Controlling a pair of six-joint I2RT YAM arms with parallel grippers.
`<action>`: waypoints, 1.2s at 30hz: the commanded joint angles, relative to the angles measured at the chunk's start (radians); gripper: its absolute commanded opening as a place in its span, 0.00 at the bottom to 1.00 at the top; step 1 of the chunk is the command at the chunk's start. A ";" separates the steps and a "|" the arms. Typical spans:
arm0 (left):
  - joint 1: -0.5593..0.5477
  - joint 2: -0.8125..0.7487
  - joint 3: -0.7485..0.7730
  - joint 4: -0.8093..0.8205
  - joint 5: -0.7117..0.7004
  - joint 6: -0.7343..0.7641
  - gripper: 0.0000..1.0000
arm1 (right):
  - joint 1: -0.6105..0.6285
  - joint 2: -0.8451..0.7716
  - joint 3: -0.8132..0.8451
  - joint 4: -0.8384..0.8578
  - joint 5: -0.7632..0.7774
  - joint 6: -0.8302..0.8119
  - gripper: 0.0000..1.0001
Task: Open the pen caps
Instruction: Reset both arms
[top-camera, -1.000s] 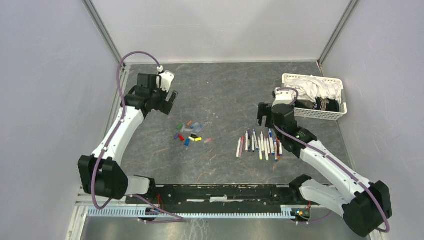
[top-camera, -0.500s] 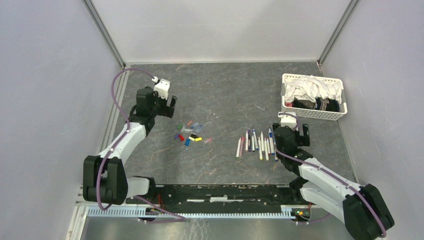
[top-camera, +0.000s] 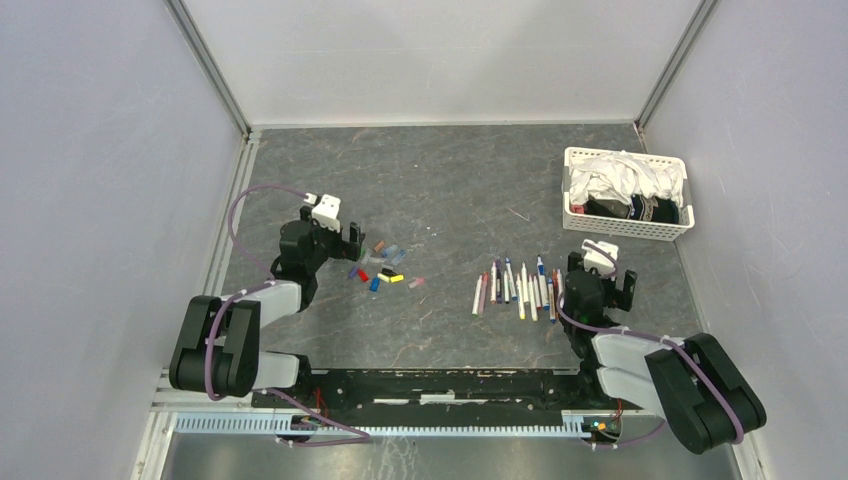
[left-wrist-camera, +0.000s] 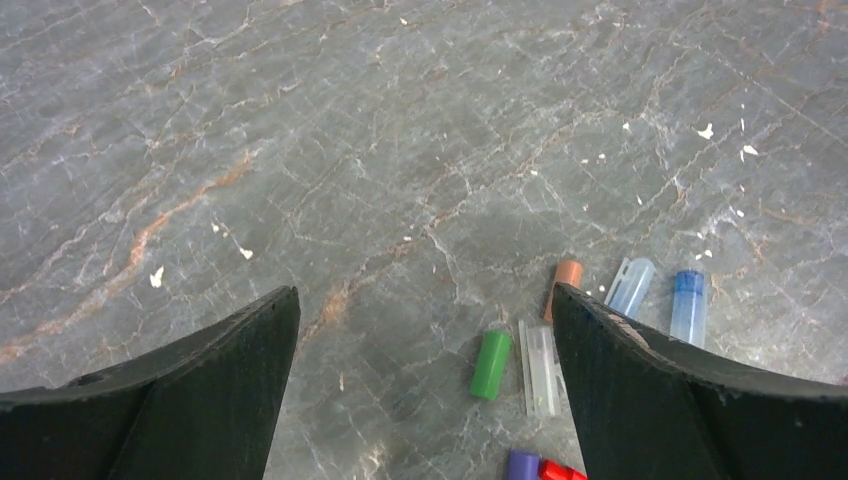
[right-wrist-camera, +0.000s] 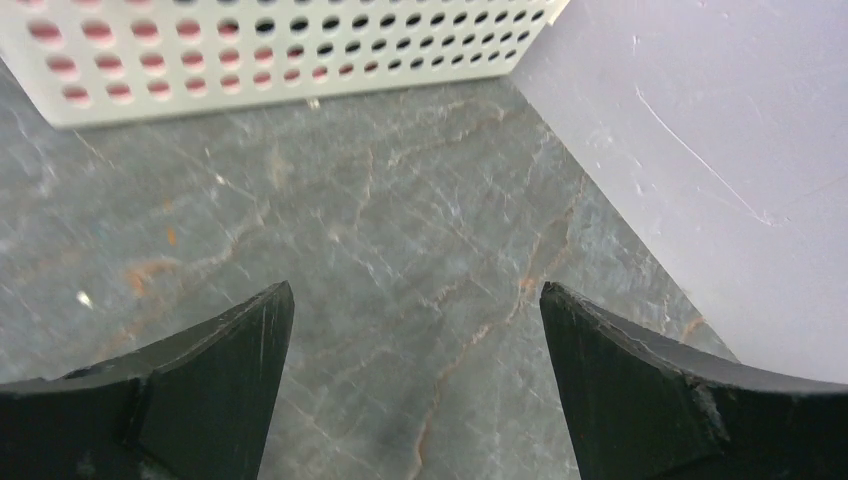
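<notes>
The pen caps (top-camera: 380, 266) lie loose in a small cluster on the grey table, left of centre. The pens (top-camera: 518, 286), several white-barrelled ones, lie side by side right of centre, uncapped. My left gripper (top-camera: 347, 240) is open and empty, low over the table just left of the caps. In the left wrist view my left gripper (left-wrist-camera: 425, 300) shows a green cap (left-wrist-camera: 490, 364), a clear cap (left-wrist-camera: 540, 368) and an orange cap (left-wrist-camera: 567, 279) near the right finger. My right gripper (top-camera: 610, 277) is open and empty, just right of the pens. In its wrist view my right gripper (right-wrist-camera: 416, 295) frames bare table.
A white perforated basket (top-camera: 625, 228) with cloths stands at the back right and shows close ahead in the right wrist view (right-wrist-camera: 300, 50). The pale side wall (right-wrist-camera: 720, 150) is near the right gripper. Both arms are folded low near their bases.
Both arms have drawn back toward their bases and dropped lower. The left gripper came from the back left to beside the caps. The right gripper moved from above the pens to their right.
</notes>
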 joint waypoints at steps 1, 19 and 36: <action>0.006 -0.039 -0.096 0.199 0.001 0.018 1.00 | -0.019 0.052 -0.060 0.344 0.018 -0.070 0.98; 0.030 0.068 -0.156 0.447 -0.099 0.011 1.00 | -0.133 0.083 -0.124 0.558 -0.097 -0.081 0.98; 0.079 0.196 -0.137 0.547 -0.263 -0.112 1.00 | -0.200 0.269 -0.111 0.739 -0.556 -0.201 0.98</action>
